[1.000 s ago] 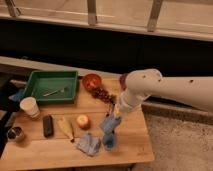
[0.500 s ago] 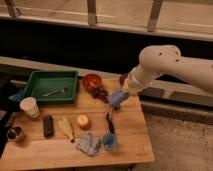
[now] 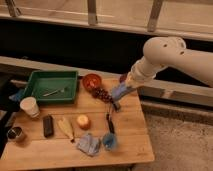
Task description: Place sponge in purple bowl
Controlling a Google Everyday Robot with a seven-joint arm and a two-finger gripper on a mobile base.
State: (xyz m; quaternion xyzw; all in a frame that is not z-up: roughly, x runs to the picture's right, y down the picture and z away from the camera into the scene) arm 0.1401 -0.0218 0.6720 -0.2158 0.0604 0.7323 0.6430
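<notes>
Here the hand [image 3: 118, 97] grips the sponge [image 3: 120, 91] above the table's [image 3: 131, 131] far-right edge.

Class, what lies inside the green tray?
Inside the green tray lies one slim utensil; nothing covers its floor. The gripper, shut on the sponge, hangs off to its right, near the grapes.

Table [image 3: 131, 131] bears green tray [image 3: 52, 73], orange-red bowl [image 3: 92, 81], grapes [image 3: 102, 95], rag [image 3: 89, 144] (fingers of gripper [image 3: 125, 89] pinch sponge [image 3: 119, 93] above back edge).
</notes>
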